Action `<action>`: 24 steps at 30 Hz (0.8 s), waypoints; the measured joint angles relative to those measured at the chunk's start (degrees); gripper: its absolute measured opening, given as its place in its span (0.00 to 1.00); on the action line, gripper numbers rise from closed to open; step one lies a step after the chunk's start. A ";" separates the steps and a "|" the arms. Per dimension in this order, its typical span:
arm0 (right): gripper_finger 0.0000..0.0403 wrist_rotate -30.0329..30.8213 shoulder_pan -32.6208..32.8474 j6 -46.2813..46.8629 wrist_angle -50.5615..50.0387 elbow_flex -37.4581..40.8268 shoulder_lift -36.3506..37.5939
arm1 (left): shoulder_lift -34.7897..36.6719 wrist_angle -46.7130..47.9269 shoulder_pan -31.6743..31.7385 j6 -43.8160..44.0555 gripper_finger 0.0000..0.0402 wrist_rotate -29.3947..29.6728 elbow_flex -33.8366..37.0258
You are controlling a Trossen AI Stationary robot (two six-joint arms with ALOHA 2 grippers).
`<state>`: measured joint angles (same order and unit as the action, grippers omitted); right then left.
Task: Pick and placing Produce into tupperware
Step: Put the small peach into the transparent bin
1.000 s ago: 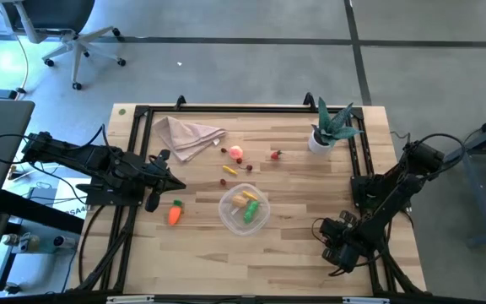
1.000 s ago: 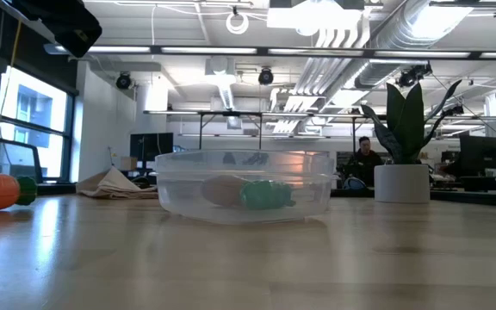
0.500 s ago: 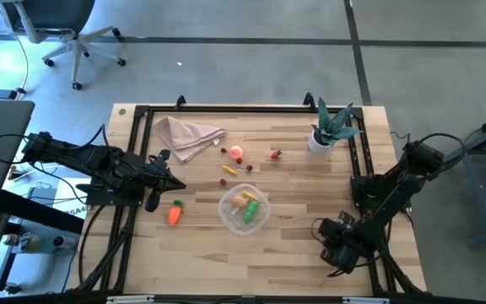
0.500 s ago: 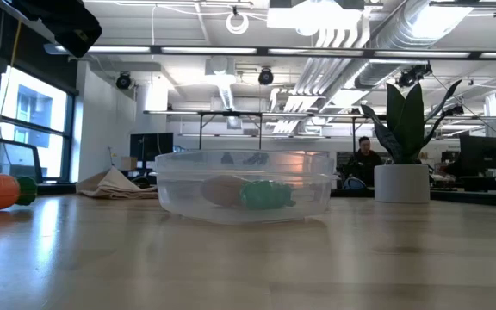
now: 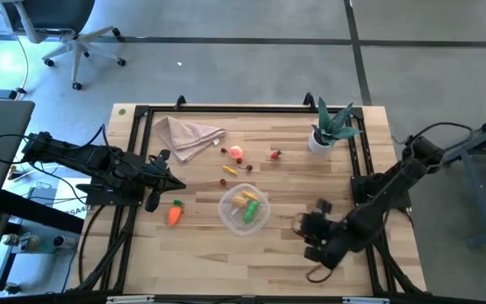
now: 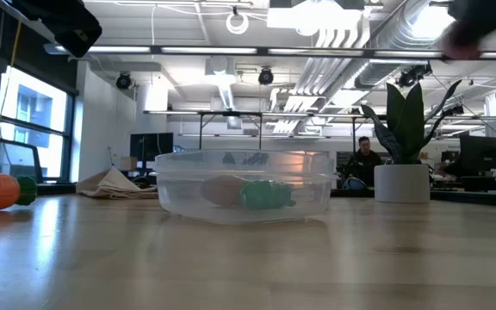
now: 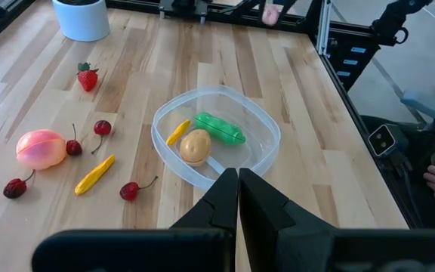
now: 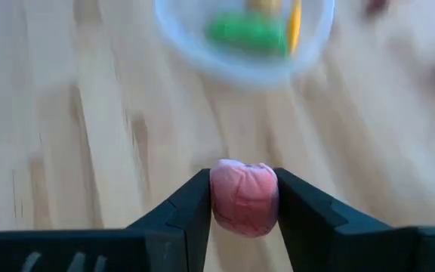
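Right pincer (image 8: pixel 242 198) pinching a pink toy fruit (image 8: pixel 244 196), over the wooden tabletop (image 5: pixel 192 253). Round clear tupperware (image 5: pixel 244 210) lies just ahead of its tips, holding green pepper, potato and a yellow piece. Left pincer (image 7: pixel 238 185) pressed together, waiting beyond the tupperware. Open office behind.

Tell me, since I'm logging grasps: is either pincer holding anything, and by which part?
The right pincer clamps a pink produce piece by its two sides. The left pincer is shut on nothing.
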<state>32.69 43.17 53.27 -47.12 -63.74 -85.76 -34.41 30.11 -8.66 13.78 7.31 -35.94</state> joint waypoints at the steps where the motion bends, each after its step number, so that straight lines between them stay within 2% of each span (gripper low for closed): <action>1: 0.31 0.05 -1.73 -3.89 0.21 -1.48 0.00 | 0.00 0.00 -0.01 0.00 0.01 0.00 0.00; 5: 0.31 -2.56 -9.79 -19.73 3.62 -4.95 0.02 | 0.00 0.00 0.01 0.00 0.01 0.00 0.00; 12: 0.31 -15.09 -24.40 -39.91 17.92 -2.60 -0.08 | 0.00 0.00 -0.01 0.01 0.01 0.00 0.01; 17: 0.31 -23.39 -32.61 -46.51 27.48 1.66 -0.11 | 0.00 0.02 0.01 0.00 0.01 0.00 0.00; 20: 0.31 -29.11 -36.78 -47.70 33.63 5.17 -0.11 | 0.00 0.01 -0.01 0.01 0.01 0.00 0.00; 24: 0.31 -32.95 -40.19 -47.76 39.25 9.24 -0.95 | 0.00 0.00 0.01 0.00 0.01 0.00 0.00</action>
<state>-0.26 2.98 5.50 -7.87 -54.50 -86.71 -34.41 30.11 -8.65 13.78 7.31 -35.94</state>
